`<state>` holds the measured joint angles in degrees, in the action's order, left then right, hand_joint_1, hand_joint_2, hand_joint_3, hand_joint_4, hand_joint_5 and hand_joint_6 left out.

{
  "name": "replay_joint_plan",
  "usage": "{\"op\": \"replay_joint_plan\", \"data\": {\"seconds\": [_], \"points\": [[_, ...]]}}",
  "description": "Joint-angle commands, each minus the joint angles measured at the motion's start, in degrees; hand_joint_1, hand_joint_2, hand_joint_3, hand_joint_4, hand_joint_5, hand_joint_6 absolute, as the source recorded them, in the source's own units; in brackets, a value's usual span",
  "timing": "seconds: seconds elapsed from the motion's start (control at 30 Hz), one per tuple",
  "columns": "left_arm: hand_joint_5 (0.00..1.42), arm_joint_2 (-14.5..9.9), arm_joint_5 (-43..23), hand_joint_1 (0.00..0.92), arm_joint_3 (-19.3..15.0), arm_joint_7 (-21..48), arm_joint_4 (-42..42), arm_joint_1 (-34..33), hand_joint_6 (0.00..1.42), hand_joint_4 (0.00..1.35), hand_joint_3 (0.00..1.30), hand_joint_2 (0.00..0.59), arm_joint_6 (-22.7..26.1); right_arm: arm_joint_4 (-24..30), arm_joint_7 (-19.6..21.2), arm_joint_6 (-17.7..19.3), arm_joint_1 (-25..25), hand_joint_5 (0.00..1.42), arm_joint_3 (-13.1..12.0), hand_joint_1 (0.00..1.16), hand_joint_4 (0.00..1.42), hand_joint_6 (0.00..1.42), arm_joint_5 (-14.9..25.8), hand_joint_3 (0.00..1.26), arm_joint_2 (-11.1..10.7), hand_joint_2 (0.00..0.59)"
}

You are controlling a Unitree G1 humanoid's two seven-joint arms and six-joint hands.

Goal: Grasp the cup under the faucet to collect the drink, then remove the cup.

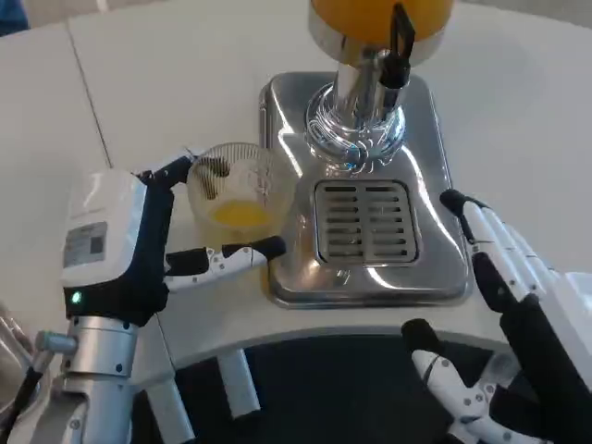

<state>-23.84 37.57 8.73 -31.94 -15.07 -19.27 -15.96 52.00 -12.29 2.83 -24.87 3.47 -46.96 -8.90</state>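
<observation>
- Left hand (pixel 153 245) grips the cup (pixel 236 190), fingers wrapped around its sides.
- Cup (clear, orange drink at the bottom) is held above the white table (pixel 55 120), just beside the dispenser base's (pixel 370 277) left edge, away from the faucet (pixel 400 46).
- Right hand (pixel 504 305) hovers at the base's right edge, fingers spread, holding nothing.

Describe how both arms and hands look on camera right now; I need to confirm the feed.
Left hand: white back with a grey label and a small green light, black sides, fingers in white and black, on a silver forearm. Right hand: white and black fingers, black palm.
</observation>
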Motion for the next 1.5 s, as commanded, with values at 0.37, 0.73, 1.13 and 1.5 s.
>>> {"op": "replay_joint_plan", "data": {"seconds": [0.37, 0.73, 1.13, 1.5], "points": [[1.42, 0.4, -1.2, 0.705, -2.0, 1.1, 2.9, 0.7, 1.42, 1.27, 1.14, 0.0, -1.8, -0.6, 1.0, 1.2, -2.0, 0.02, 0.2, 0.3, 0.0, 0.08, -1.3, 0.0, -0.5, 0.461], [1.42, -0.2, -2.4, 0.705, -4.7, 2.7, 8.9, 5.1, 1.42, 1.29, 1.14, 0.0, -3.6, 0.1, -2.0, 1.1, -0.4, 0.0, -0.2, 0.22, 0.0, 0.02, -2.8, 0.0, -2.5, 0.444], [1.42, -1.2, -3.4, 0.705, -8.2, 5.7, 14.1, 10.4, 1.42, 1.29, 1.14, 0.0, -6.0, -1.3, -1.4, 7.1, 0.2, 0.0, -3.5, 0.05, 0.0, 0.0, -3.6, 0.0, -9.7, 0.435], [1.42, -2.8, -6.0, 0.706, -12.3, 9.2, 17.9, 16.9, 1.42, 1.29, 1.14, 0.0, -10.7, -4.6, 2.2, 15.7, -3.0, 0.0, -9.5, 0.02, 0.0, 0.0, -4.0, 0.0, -14.4, 0.492]]}}
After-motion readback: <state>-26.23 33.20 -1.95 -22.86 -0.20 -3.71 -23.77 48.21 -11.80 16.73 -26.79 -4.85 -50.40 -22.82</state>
